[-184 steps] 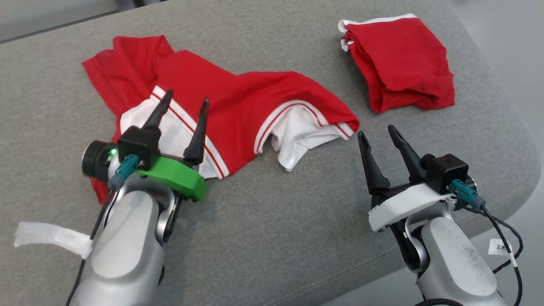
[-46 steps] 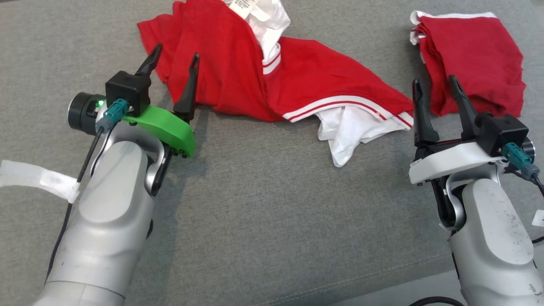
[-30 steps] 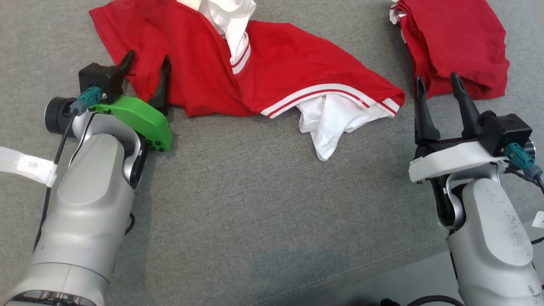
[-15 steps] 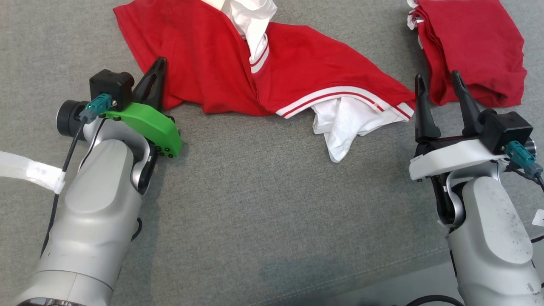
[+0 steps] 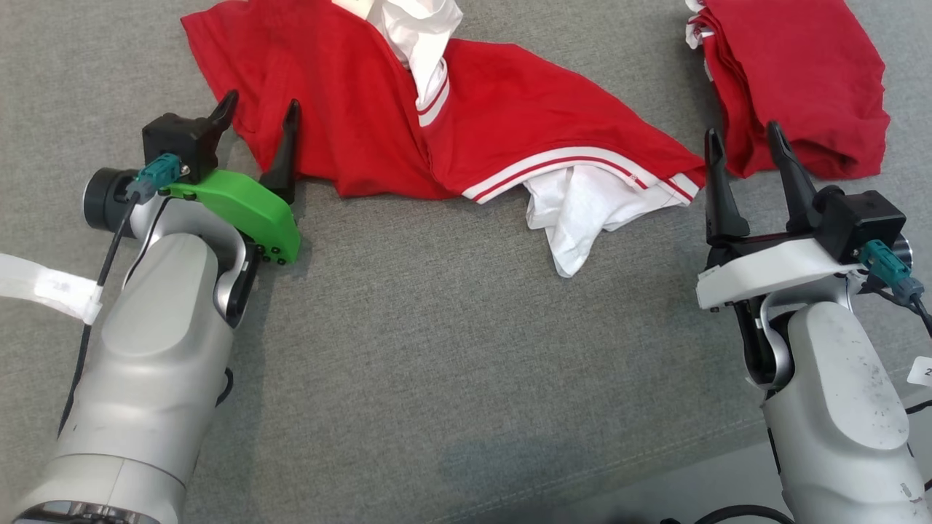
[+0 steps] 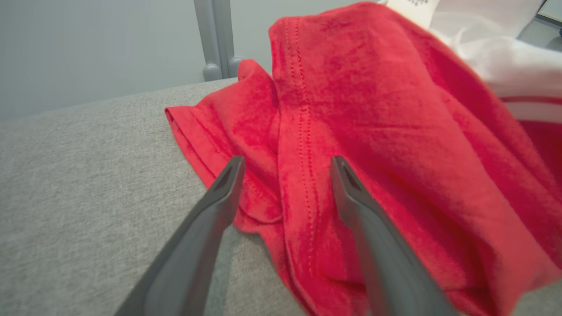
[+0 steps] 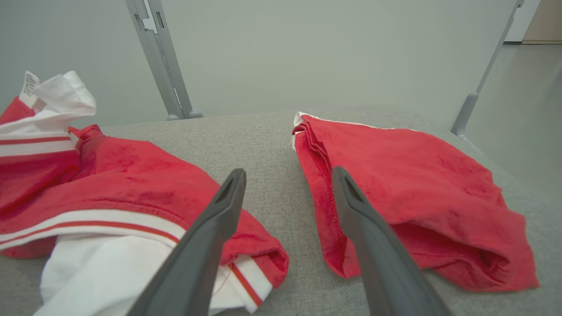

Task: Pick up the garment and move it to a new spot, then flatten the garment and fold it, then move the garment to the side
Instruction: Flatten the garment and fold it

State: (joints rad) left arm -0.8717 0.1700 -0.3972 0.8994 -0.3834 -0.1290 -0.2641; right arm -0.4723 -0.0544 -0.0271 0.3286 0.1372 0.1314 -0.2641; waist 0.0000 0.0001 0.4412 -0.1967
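Head view shows the red garment crumpled on the grey cushion, our left gripper open at its stitched corner, our right gripper open beside its striped end; we judge it soft and limp, best pinched at these edges.

The left tool has two long, tapering dark fingers on a bright green mount dotted with small dark screws; the right tool has the same fingers on a white mount. Each carries a black camera block with a teal connector and a black cable. The forearms are smooth silver-grey, and the right one is speckled with dark marks. A white tape tag hangs from the left cable.
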